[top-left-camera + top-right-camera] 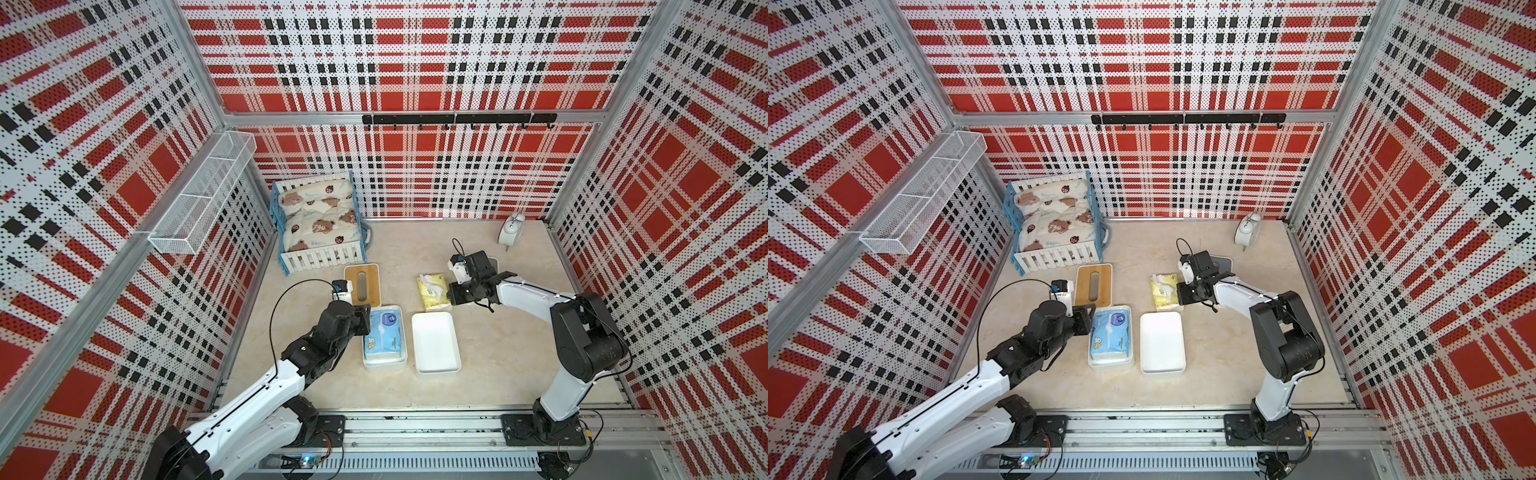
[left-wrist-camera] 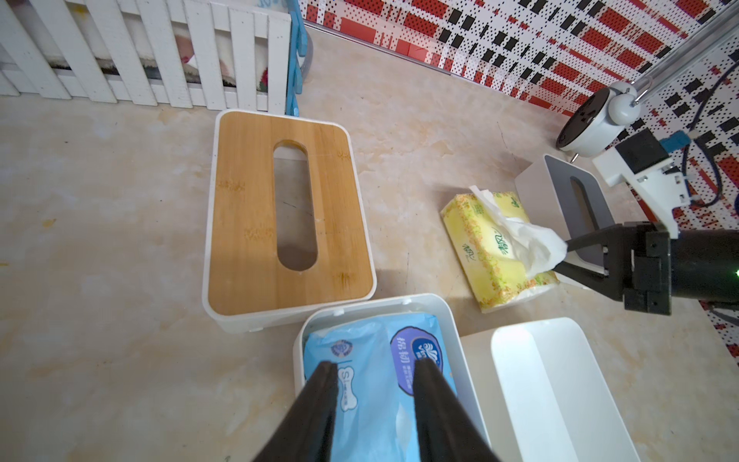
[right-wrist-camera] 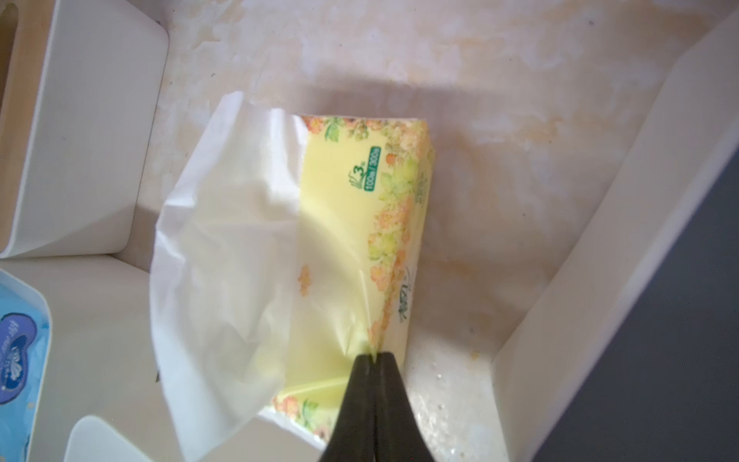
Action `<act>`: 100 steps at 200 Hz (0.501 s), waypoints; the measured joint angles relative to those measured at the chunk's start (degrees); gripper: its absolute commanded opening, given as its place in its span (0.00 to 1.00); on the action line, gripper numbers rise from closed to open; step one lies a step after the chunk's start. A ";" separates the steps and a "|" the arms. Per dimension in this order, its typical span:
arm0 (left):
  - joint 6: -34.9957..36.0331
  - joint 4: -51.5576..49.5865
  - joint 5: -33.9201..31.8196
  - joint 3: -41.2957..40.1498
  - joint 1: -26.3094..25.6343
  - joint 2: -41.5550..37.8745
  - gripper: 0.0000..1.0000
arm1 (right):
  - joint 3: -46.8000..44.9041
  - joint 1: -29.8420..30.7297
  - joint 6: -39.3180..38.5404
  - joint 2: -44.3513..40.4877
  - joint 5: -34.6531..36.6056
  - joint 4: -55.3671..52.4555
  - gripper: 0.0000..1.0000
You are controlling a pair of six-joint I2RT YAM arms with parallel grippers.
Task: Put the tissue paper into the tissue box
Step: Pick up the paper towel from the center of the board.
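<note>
Right gripper (image 3: 374, 354) pinched tight on wrapper edge of yellow tissue pack (image 3: 360, 224); pack on table, outside every box, just behind the empty white box (image 1: 436, 343).
Blue tissue pack (image 1: 382, 332) lies in the other open white box (image 1: 384, 366); left gripper (image 2: 372, 362) spread, tips above it. Bamboo-lidded box (image 1: 351, 286): contents unseen. Grey-topped box (image 2: 560, 176) largely hidden by right arm.
</note>
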 measured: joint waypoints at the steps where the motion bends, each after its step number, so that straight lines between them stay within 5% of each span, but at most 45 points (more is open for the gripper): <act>1: 0.00 0.00 0.00 0.00 0.02 0.00 0.37 | 0.02 0.00 0.07 0.00 -0.02 -0.02 0.00; 100: 0.00 0.35 -0.35 -0.68 0.52 -1.64 0.35 | 3.19 0.00 0.39 -4.83 -2.08 -0.44 0.00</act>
